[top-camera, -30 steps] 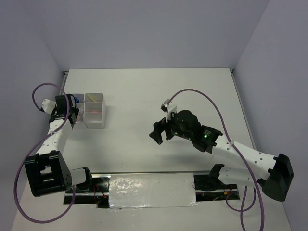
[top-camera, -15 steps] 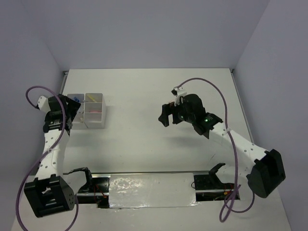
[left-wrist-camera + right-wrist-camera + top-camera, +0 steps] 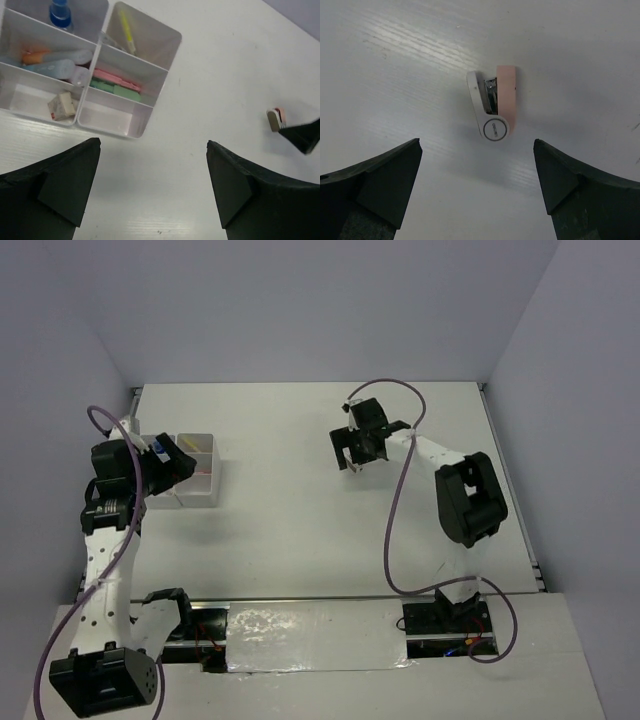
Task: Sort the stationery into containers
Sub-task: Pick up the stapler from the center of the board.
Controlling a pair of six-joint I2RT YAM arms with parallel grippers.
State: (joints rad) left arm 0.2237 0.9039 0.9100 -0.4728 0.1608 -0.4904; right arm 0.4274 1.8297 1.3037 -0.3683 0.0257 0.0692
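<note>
The white six-compartment organizer (image 3: 198, 492) stands at the table's left. In the left wrist view the organizer (image 3: 145, 125) holds a blue-capped bottle (image 3: 60, 12), a yellow pen (image 3: 127, 30), pink (image 3: 117, 79) and green (image 3: 116, 91) markers, orange-tipped blue markers (image 3: 55, 64) and a small eraser (image 3: 62, 105). My left gripper (image 3: 172, 464) (image 3: 152, 145) is open and empty, above the organizer's near side. A small pink-and-white stapler (image 3: 492, 107) (image 3: 275, 119) lies on the table at centre-right. My right gripper (image 3: 350, 450) (image 3: 477, 145) is open and hovers just above and in front of it, not touching.
One black finger (image 3: 302, 137) of the right gripper shows beside the stapler in the left wrist view. Grey walls close the table on the left, back and right. A metal rail (image 3: 310, 625) runs along the near edge between the arm bases.
My right arm has swung from the table's middle toward the far side and now hangs over the stapler. My left arm has risen and drawn back over the organizer's near-left side.
</note>
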